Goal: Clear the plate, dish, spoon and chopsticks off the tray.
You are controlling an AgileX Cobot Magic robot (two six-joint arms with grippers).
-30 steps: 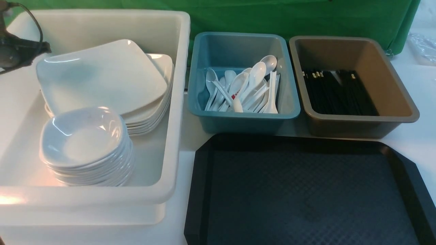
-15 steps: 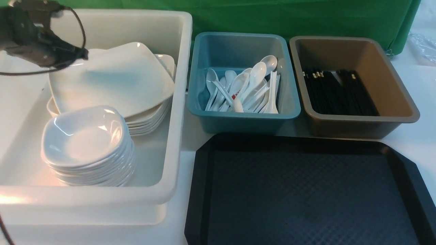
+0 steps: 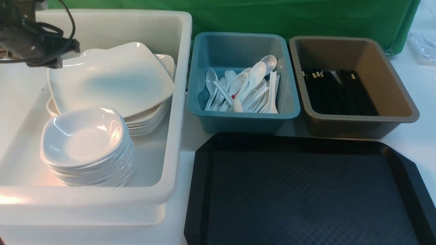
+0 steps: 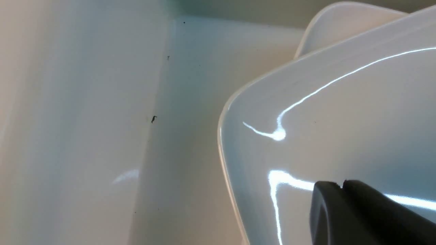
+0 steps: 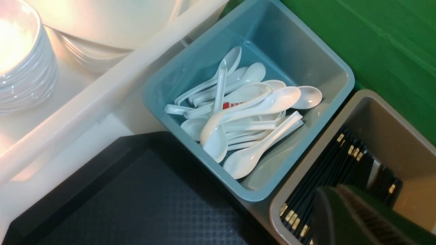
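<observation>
The black tray point(image 3: 306, 194) lies at the front right with nothing on it; its corner also shows as the tray point(image 5: 136, 204) in the right wrist view. A large white plate point(image 3: 112, 78) tops a pile of plates in the white tub point(image 3: 180, 68). My left gripper point(image 3: 73, 46) is shut and empty, hovering at that plate's far left corner. The left wrist view shows the gripper's point(image 4: 342, 185) tips together just over the plate point(image 4: 340, 119). Small dishes point(image 3: 85, 139) are stacked in front. Spoons point(image 3: 245, 88) fill the blue tub point(image 3: 211, 51). My right gripper point(image 5: 335, 190) is shut above the chopsticks point(image 5: 327, 163).
The brown tub point(image 3: 391, 88) holds the black chopsticks point(image 3: 337, 92) at the back right. A green cloth point(image 3: 272, 17) hangs behind the tubs. The white tub's tall walls enclose the plates and dishes. White tabletop shows to the right of the tray.
The top plate has slid to the right and settled flatter on the pile. My left gripper went right with it, then drew back a little to the left.
</observation>
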